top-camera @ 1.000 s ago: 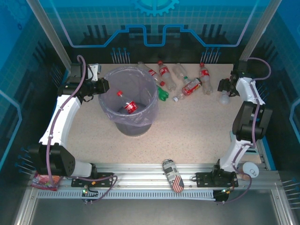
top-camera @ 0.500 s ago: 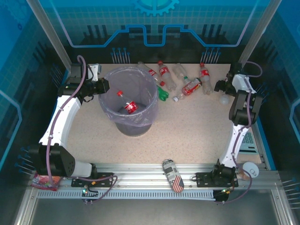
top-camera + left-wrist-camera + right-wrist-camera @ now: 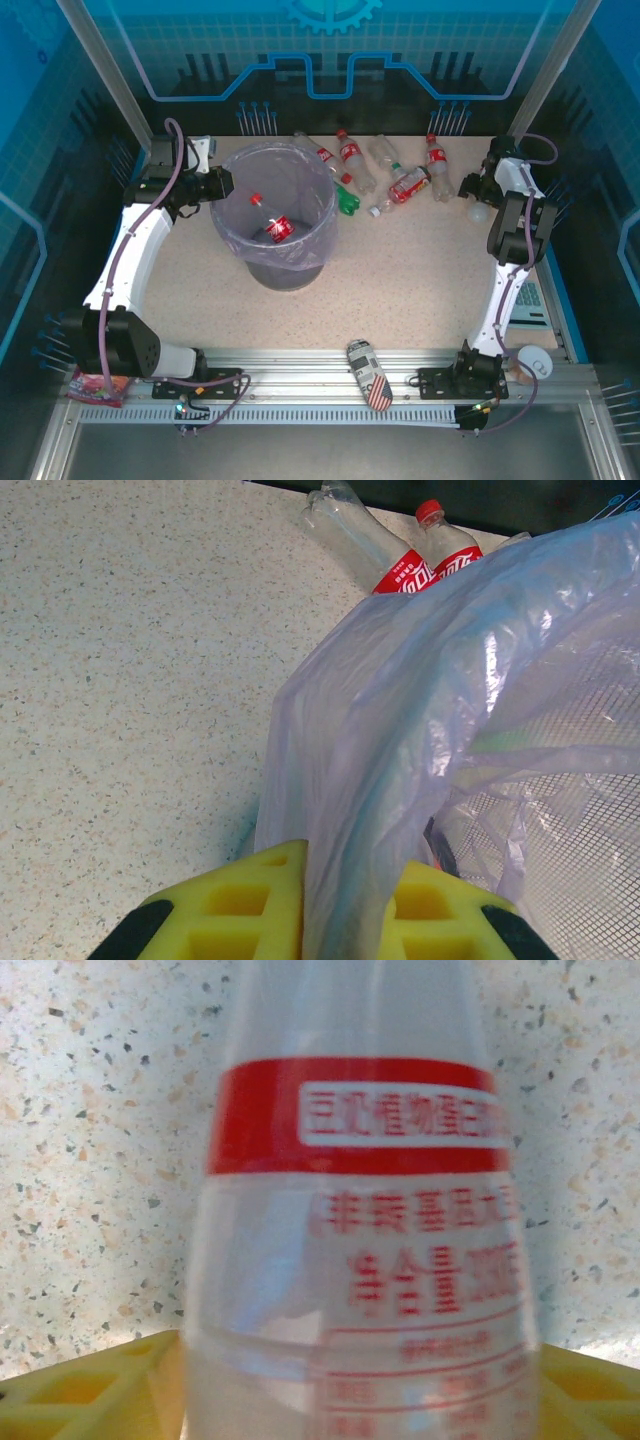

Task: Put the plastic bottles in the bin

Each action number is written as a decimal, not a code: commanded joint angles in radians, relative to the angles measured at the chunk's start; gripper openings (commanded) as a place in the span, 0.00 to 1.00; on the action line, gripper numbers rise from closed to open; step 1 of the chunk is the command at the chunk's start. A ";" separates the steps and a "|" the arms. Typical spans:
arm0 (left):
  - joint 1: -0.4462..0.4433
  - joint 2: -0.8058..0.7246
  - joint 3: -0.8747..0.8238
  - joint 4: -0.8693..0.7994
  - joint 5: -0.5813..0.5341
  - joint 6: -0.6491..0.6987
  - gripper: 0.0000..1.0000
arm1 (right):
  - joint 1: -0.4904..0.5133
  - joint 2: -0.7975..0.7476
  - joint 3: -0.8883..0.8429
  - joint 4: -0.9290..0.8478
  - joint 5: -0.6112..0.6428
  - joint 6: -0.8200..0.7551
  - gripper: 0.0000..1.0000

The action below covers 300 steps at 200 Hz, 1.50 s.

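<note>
The grey bin [image 3: 300, 272] with its pale-lilac bag [image 3: 400, 700] stands left of centre, and one red-labelled bottle [image 3: 277, 226] lies inside it. My left gripper [image 3: 222, 185] is at the bin's left rim, its yellow fingers [image 3: 240, 900] shut on a fold of the bag. Several plastic bottles [image 3: 352, 160] and a green bottle [image 3: 347, 201] lie behind and right of the bin. Two of them [image 3: 415, 570] show past the bag. At the far right, my right gripper [image 3: 474, 190] is closing around a clear bottle [image 3: 360, 1210] with a red band, just above the tabletop.
A flag-patterned can [image 3: 369, 374] lies on the front rail between the arm bases. A red packet [image 3: 95, 385] sits by the left base. The blue enclosure walls stand close behind the bottles and beside the right arm.
The right arm has folded in, its elbow swinging up toward the back right corner, while its gripper came down to the tabletop. The left arm has not moved.
</note>
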 commanded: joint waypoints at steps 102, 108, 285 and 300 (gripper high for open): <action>-0.031 0.031 -0.080 -0.084 0.052 0.033 0.12 | -0.030 -0.281 -0.152 0.013 -0.032 -0.033 0.54; -0.032 0.032 -0.080 -0.086 0.051 0.034 0.12 | -0.031 -0.302 -0.164 0.018 -0.041 -0.033 0.53; -0.042 0.052 -0.079 -0.084 0.050 0.044 0.12 | 0.619 -0.900 -0.218 0.105 -0.443 0.049 0.51; -0.045 0.053 -0.079 -0.084 0.051 0.044 0.13 | 0.707 -0.879 -0.165 0.104 -0.458 0.036 0.51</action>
